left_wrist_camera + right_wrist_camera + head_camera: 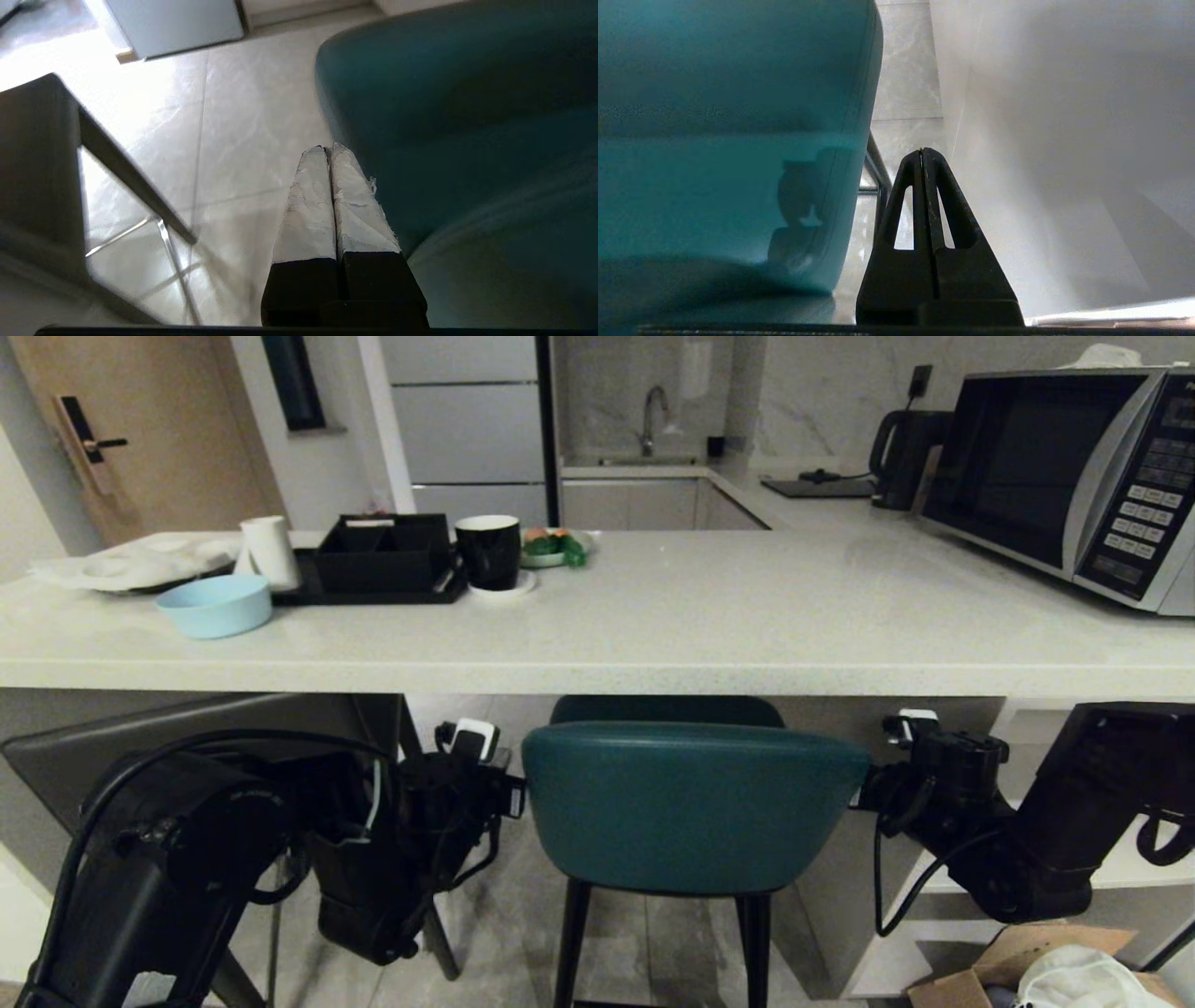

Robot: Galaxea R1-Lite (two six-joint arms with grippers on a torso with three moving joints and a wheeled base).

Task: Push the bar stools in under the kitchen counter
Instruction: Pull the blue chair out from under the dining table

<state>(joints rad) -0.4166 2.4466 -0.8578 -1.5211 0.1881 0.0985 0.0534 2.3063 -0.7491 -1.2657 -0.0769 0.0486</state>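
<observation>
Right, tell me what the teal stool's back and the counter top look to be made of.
Teal stool: its back looks like smooth leather or faux leather, with a soft sheen and a seam along the edge; which one is unclear. Counter top: pale speckled stone or quartz-like slab, polished, faintly reflective.

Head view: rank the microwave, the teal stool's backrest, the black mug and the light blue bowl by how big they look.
1. Teal stool's backrest, though it is nearest the camera
2. Microwave, partly cut off
3. Light blue bowl
4. Black mug
</observation>
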